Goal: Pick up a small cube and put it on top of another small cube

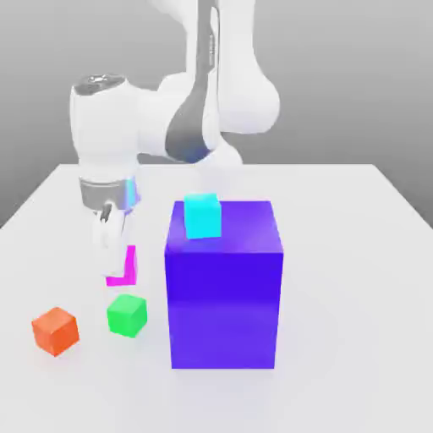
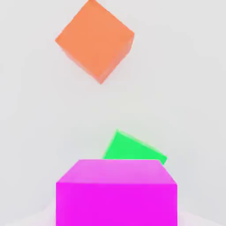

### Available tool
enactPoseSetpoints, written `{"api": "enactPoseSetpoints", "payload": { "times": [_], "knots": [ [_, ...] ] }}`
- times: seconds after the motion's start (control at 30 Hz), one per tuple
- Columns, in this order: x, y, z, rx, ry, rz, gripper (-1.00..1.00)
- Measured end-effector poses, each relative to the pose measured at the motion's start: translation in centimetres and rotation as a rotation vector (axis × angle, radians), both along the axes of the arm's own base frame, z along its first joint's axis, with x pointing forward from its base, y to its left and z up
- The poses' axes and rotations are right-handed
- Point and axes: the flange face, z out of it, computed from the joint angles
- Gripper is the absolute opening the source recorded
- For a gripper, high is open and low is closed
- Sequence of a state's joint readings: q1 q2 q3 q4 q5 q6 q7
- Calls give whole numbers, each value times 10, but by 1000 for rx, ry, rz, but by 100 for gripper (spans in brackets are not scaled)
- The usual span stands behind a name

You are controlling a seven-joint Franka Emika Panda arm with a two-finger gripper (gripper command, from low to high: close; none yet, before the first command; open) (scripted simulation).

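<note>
I see plain magenta on one small cube (image 1: 132, 269), bright green on another (image 1: 127, 315) (vivid, both), orange on a third (image 1: 56, 331), cyan on the smallest-looking block (image 1: 202, 216), and blue-violet on the big block (image 1: 223, 306).

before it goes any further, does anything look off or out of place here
The cyan cube perches on the big blue block, while the orange cube and green cube sit on the table. Nothing looks damaged.

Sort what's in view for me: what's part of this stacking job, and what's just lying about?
Part of the job:
- magenta cube, at the gripper
- green cube

Just lying about:
- orange cube
- cyan cube
- big blue block, under the cyan cube
</note>
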State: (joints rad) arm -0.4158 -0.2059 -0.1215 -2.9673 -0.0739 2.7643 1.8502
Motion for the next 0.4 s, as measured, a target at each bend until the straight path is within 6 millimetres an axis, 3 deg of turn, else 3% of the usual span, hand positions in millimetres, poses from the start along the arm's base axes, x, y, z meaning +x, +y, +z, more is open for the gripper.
{"api": "enactPoseSetpoints", "payload": {
  "times": [0.17,0.2,0.4],
  "knots": [
    [-1,1,-39,2,0,-3,-100],
    [-2,1,-45,2,-1,-5,100],
    [-3,0,-49,3,0,-9,100]
  ]
}}
